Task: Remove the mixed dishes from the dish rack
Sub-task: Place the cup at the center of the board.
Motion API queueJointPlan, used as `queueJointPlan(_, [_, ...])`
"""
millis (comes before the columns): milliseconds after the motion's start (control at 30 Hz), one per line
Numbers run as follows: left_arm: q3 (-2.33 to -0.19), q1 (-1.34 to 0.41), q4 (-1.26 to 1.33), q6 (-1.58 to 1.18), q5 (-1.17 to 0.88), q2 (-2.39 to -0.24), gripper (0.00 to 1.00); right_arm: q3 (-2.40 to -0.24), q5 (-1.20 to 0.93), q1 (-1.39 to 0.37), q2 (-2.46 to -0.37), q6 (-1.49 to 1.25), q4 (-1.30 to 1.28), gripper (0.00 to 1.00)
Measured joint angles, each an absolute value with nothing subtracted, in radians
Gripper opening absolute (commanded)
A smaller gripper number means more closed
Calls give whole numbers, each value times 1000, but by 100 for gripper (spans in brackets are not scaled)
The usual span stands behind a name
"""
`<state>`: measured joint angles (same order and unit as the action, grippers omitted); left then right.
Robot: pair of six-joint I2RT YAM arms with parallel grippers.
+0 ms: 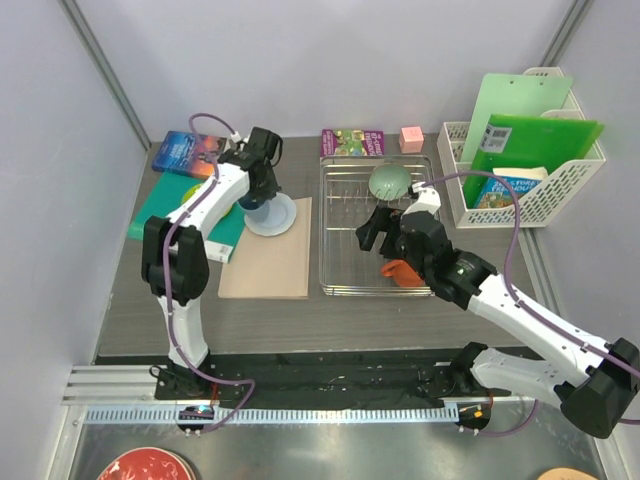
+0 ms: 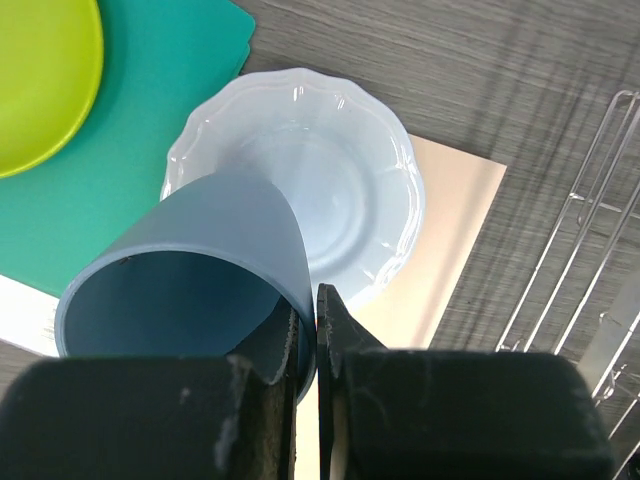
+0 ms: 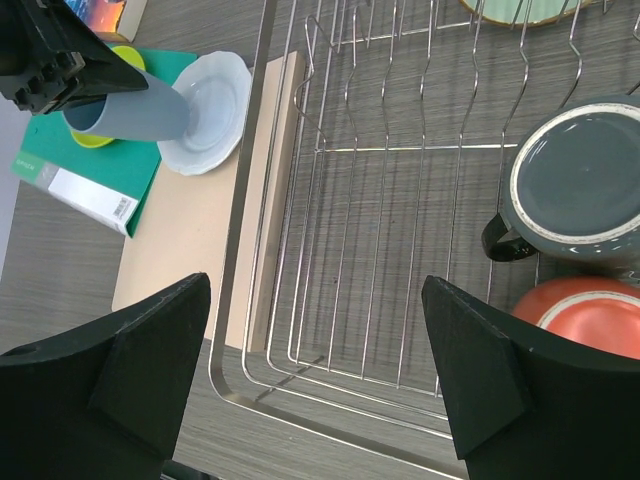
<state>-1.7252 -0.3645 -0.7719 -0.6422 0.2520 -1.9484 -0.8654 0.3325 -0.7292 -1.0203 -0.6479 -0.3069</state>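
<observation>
Pale lavender walls close in a dark grey wood-grain table (image 1: 300, 325), and at its centre sits the rectangular silver wire dish rack (image 1: 345, 225). Left of the rack, the left gripper (image 2: 316, 300) is clamped on the wall of a light blue tapered cup (image 2: 190, 270), one finger inside the mouth and one outside. The cup is tilted onto its side, with its base over a white scalloped ceramic plate (image 2: 340, 190); whether the two touch cannot be told. That plate rests partly on a tan rectangular wooden board (image 1: 268, 262) lying just beside the rack's left edge. Farther left of the rack, a round lime-green plate (image 2: 40, 80) lies on a flat teal mat (image 2: 150, 130).

Above the rack's near half hangs the right gripper (image 3: 315, 285), its fingers spread wide with nothing between them. Inside the rack, at the near right corner, stands a round orange mug (image 3: 590, 315), with a dark grey mug (image 3: 580, 185) upside down just beyond it. A round sage-green bowl (image 1: 388, 180) sits at the rack's far side. Right of the rack stands a white plastic slotted basket (image 1: 570, 185) holding flat green folders (image 1: 520, 110).
</observation>
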Motion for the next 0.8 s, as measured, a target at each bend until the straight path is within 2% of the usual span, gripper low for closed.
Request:
queueJointPlan(500, [-1769, -364, -766, -647, 171, -2035, 0, -835, 328, -729, -1022, -641, -308, 91])
queueJointPlan(567, [-1774, -364, -761, -648, 167, -2041, 5, -834, 327, -729, -1024, -641, -307, 91])
queueJointPlan(600, [-1776, -364, -761, -647, 164, -2043, 14, -834, 327, -729, -1026, -641, -307, 91])
queueJointPlan(800, [-1777, -364, -759, -649, 160, -2045, 38, -832, 323, -729, -1036, -641, -307, 91])
